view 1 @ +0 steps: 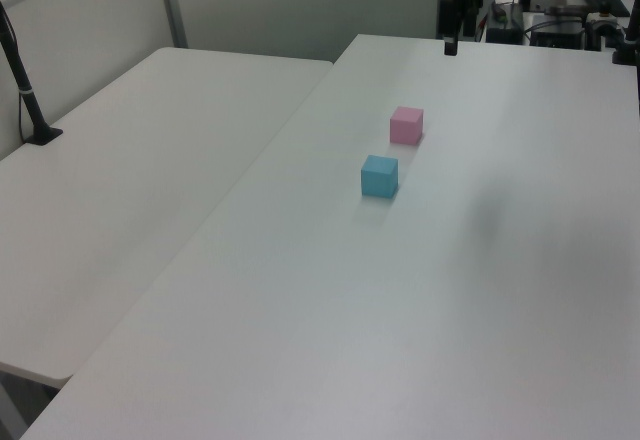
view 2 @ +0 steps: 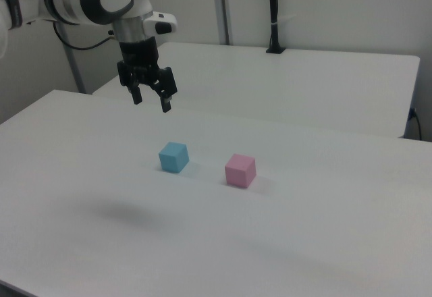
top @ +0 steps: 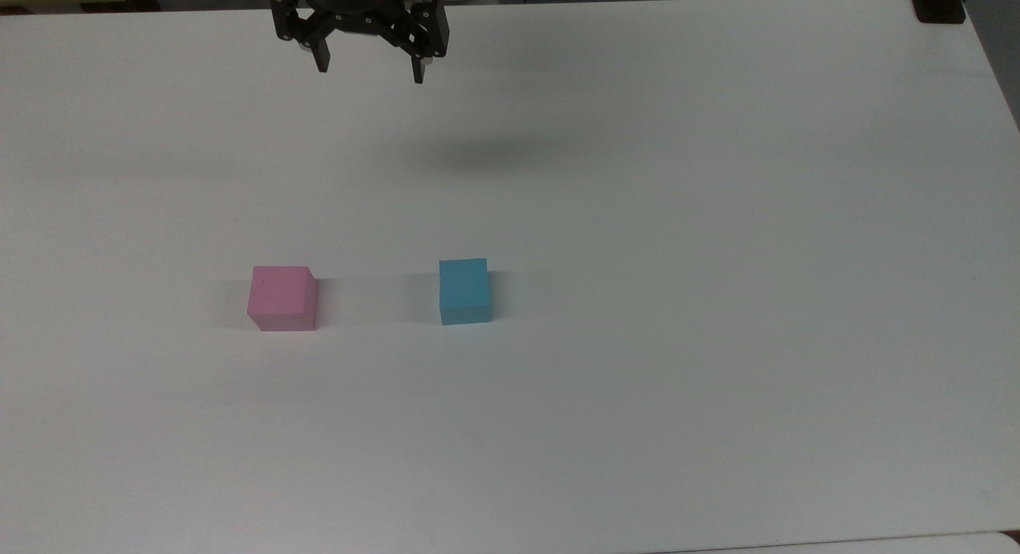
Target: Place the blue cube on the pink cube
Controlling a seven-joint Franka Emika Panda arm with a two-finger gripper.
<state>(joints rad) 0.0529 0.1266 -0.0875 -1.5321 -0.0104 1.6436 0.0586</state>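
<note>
Blue cube (top: 463, 291) sits flat on the white table (top: 717, 299), untouched, with the pink cube (top: 282, 298) near it on the top view's left and a clear strip of tabletop between the two. Both blocks rest squarely on their bases, and the blue cube looks slightly turned relative to the pink one. High above the table and well back from the blue cube, toward the top view's upper edge, the Franka arm's gripper (top: 370, 66) hangs with its two black fingers spread wide and nothing held between them; the right view places it (view 2: 150, 99) up and behind the blue cube (view 2: 173, 156).

Risks ahead lie mostly in alignment. If the fingers descend without matching the blue cube's turn, they may land on a corner and push it aside, possibly into its pink neighbour. A grip taken too near the top could let the block pivot during the lift. At placement, an off-centre release on the equally small pink cube could leave the blue one overhanging, or tip it off.
</note>
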